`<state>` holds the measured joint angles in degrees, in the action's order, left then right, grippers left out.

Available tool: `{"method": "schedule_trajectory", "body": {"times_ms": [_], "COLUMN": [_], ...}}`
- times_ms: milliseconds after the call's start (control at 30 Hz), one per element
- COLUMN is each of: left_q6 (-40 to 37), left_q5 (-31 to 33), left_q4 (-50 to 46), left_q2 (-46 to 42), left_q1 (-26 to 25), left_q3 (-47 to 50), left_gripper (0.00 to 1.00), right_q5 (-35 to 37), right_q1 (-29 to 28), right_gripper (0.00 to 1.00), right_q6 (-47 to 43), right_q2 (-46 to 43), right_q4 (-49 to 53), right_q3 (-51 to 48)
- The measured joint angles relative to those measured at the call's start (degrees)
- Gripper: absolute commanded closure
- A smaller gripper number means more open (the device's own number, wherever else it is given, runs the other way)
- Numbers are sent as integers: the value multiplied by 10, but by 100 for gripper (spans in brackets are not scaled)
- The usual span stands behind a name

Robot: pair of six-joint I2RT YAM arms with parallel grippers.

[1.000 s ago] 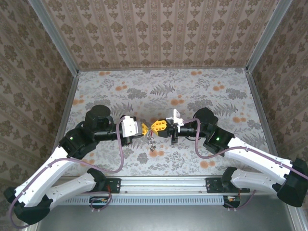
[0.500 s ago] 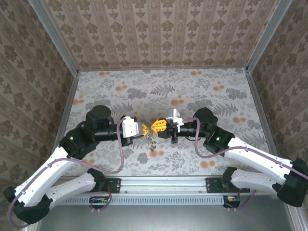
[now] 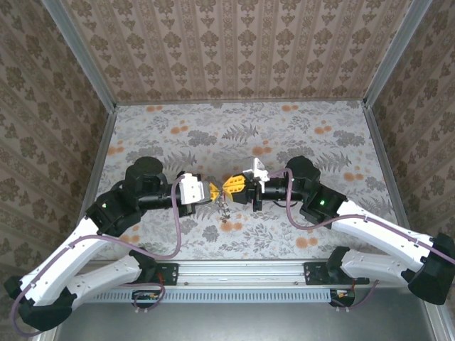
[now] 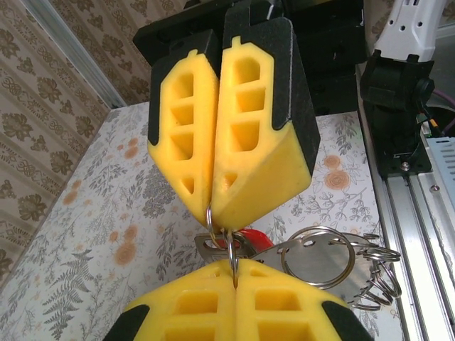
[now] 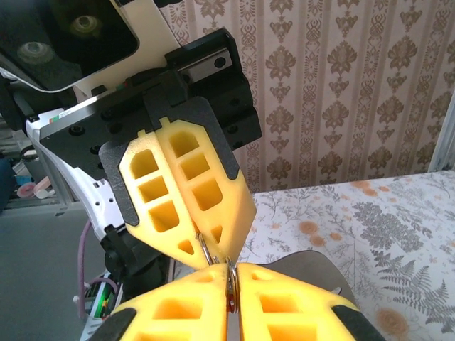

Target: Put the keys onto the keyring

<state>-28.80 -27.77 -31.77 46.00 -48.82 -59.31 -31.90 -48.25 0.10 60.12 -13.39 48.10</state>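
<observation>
Top view: left pincer [image 3: 213,190] and right pincer [image 3: 234,186] meet tip to tip over the middle of the tabletop [image 3: 298,135], closer to the near rail [image 3: 242,268] than to the back wall [image 3: 234,50]

Left wrist view: the yellow fingers of both pincers are pressed together, and each pair pinches the same thin wire keyring [image 4: 232,249], which bridges the narrow gap between the two tips. The pincer tips are almost touching, with little slack on either side of the wire

The keys [image 4: 274,252], flat and silvery with a red tag [image 4: 249,236], hang from the keyring just beside the fingertips. A larger silver ring [image 4: 318,230] lies over them, and a cluster of small rings [image 4: 377,277] trails at the far end of the bunch. In the top view the bunch dangles just on the near side of the tips; I cannot tell whether it touches the tabletop

Room: bare tabletop behind the pincers up to the back wall, and wide bare strips out to the left metal post [image 3: 79,53] and the right one [image 3: 397,53]. On the near side, both forearms and the rail close the space in
</observation>
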Motion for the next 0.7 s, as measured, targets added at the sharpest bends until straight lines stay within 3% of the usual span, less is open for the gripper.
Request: {"method": "schedule_trajectory", "body": {"times_ms": [167, 700], "left_q6": [-2, -4], "left_q5": [0, -10], "left_q4": [0, 1], "left_q2": [0, -6], "left_q1": [-4, -15], "left_q3": [0, 0], "left_gripper": [100, 100], "right_q5": [0, 8], "right_q1": [5, 18], "right_gripper": [77, 76], "right_q6": [9, 28], "right_q2": [0, 14], "right_q4": [9, 26], "right_q3": [4, 7]}}
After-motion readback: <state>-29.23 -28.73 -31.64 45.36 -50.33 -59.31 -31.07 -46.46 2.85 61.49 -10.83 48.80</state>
